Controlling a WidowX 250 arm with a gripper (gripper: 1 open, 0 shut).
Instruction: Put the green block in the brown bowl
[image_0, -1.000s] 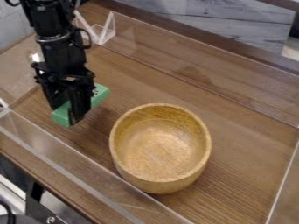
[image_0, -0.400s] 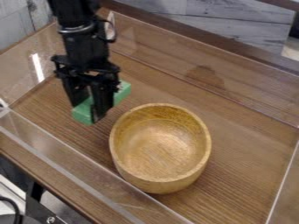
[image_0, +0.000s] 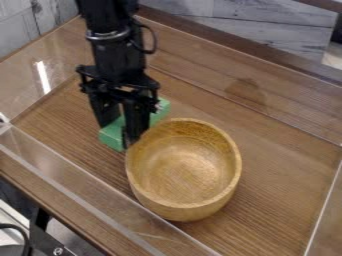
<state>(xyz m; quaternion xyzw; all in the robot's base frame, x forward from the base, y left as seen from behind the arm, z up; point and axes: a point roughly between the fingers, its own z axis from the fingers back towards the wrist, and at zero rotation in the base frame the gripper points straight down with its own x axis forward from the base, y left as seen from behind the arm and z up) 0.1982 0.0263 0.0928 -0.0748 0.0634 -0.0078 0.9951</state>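
Note:
My gripper (image_0: 130, 130) points almost straight down and is shut on the green block (image_0: 112, 134), a bright green bar that shows on both sides of the black fingers (image_0: 135, 124). The block hangs just above the wooden tabletop, beside the left rim of the brown bowl (image_0: 185, 166). That bowl is round, light wood with a thick rim, and holds nothing. The fingers hide the middle of the block.
A clear plastic wall (image_0: 74, 190) runs along the front and left of the wooden table (image_0: 267, 110). The black arm (image_0: 112, 35) rises toward the top left. A grey marbled surface (image_0: 254, 25) lies behind the table.
The gripper has carried the green block to the right, from the table's left part to the bowl's left rim. It stayed shut throughout.

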